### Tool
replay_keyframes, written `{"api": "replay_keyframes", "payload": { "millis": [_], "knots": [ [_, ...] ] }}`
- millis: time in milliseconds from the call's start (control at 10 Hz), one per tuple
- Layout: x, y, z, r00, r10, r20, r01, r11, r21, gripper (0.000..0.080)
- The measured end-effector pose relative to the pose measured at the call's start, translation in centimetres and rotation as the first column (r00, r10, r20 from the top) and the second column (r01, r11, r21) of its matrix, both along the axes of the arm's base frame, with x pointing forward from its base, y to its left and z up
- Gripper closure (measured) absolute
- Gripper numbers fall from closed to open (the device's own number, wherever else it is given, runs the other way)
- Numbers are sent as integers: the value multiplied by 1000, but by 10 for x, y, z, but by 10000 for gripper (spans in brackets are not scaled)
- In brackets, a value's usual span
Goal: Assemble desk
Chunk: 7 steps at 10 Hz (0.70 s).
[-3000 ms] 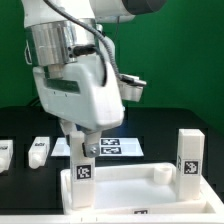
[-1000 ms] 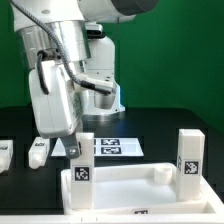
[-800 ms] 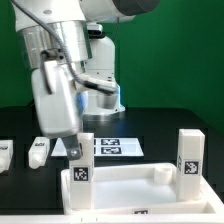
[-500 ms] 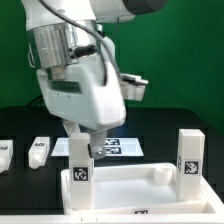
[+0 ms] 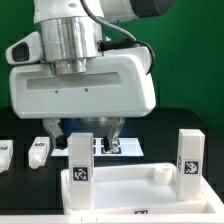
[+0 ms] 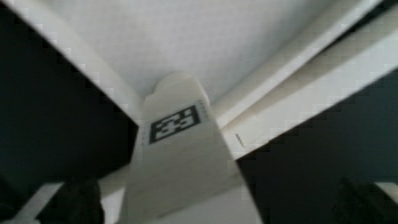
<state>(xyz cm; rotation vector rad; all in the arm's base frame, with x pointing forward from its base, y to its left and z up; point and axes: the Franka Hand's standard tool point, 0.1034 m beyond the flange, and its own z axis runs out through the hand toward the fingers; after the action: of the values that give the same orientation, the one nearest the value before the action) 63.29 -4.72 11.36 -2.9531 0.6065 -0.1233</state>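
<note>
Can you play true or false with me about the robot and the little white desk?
1. Two legs stand upright in the tabletop. True: the left leg and the right leg, as the exterior view shows them.
2. The gripper is squeezing a leg. False: it is open, with its jaws standing apart on either side of the left leg.
3. A loose leg lies on the black table. True.
4. The wall behind the robot is red. False: it is green.
</note>
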Motion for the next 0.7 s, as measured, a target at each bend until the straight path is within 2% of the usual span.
{"api": "replay_keyframes", "payload": {
  "millis": [100,200,400,500,600,700],
  "knots": [
    [-1,-5,-1,987,159,15,-159,987,-19,151],
    [-1,-5,-1,992,122,12,-122,992,-14,151],
    [-1,-5,-1,998,57,5,-57,998,-6,409],
    [-1,-5,-2,1000,-15,-3,15,1000,2,409],
    [-1,-8,-2,995,-103,-13,103,995,6,514],
    [-1,-8,-2,954,-298,-37,299,954,18,514]
  ]
}}
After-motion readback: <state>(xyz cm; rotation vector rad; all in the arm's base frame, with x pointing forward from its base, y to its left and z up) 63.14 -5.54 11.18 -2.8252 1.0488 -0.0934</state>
